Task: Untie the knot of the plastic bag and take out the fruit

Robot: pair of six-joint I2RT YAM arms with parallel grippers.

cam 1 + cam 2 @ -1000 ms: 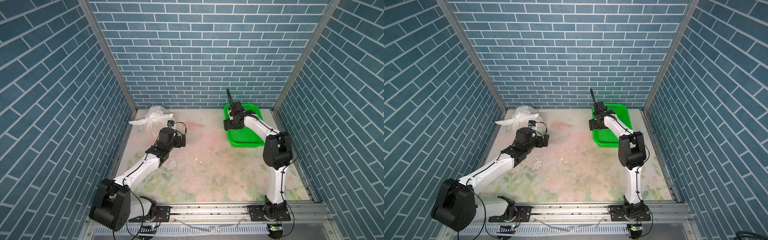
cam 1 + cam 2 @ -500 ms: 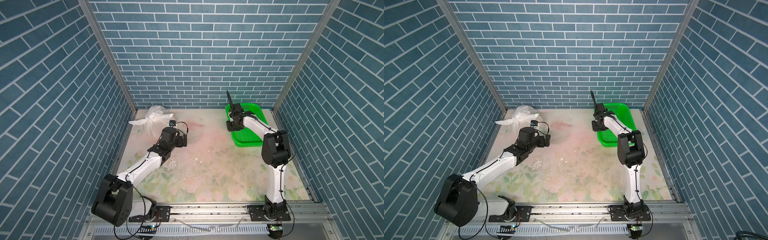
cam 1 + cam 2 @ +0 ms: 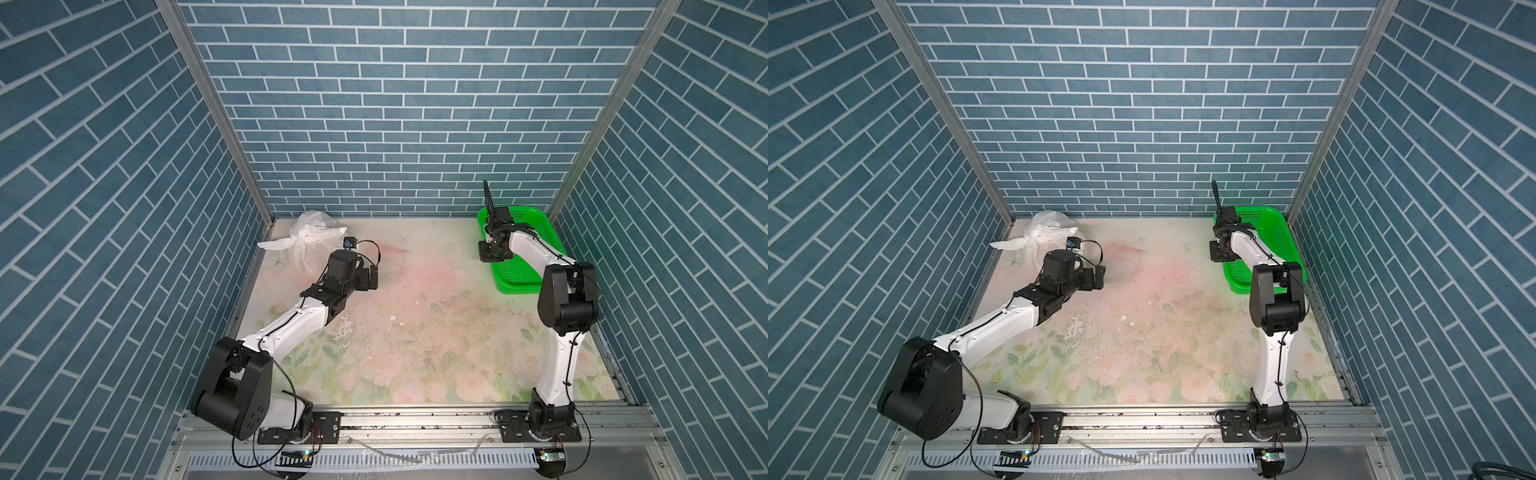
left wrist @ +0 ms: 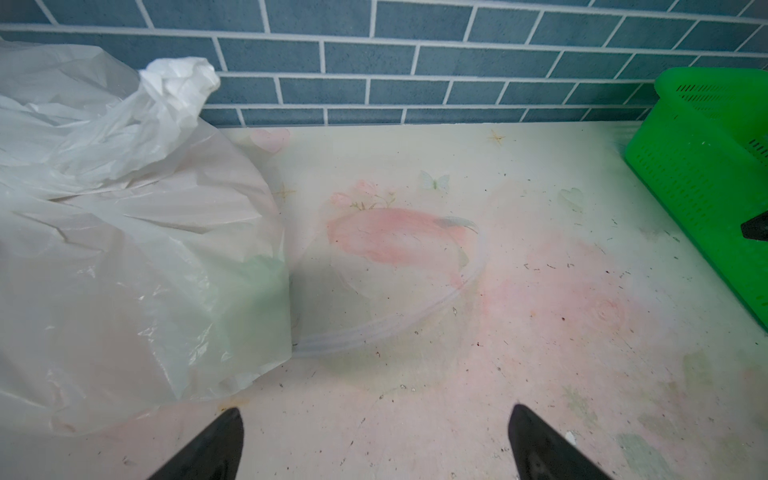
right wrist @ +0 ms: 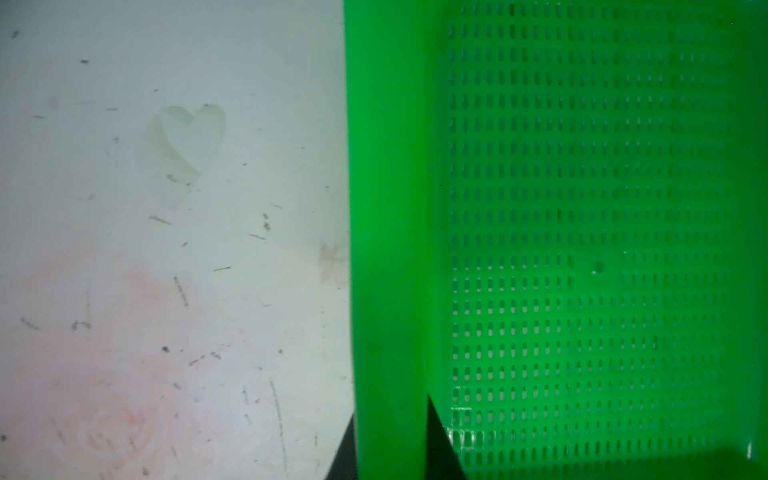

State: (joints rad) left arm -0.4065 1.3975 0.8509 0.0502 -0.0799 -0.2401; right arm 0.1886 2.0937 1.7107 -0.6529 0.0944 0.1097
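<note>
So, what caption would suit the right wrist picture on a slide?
Right gripper clamped on the side wall of the empty green perforated basket, beside the printed tabletop.

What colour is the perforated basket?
The basket is bright green, best seen in the right wrist view.

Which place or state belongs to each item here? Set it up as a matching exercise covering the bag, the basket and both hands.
Items:
1. plastic bag
2. green basket
3. left hand
4. right hand

Descriptions:
A. clamped across a green wall
B. white, in the far-left corner
C. jaws wide apart, beside the bag
D. in the far-right corner

Pairs: 1-B, 2-D, 3-C, 4-A
</note>
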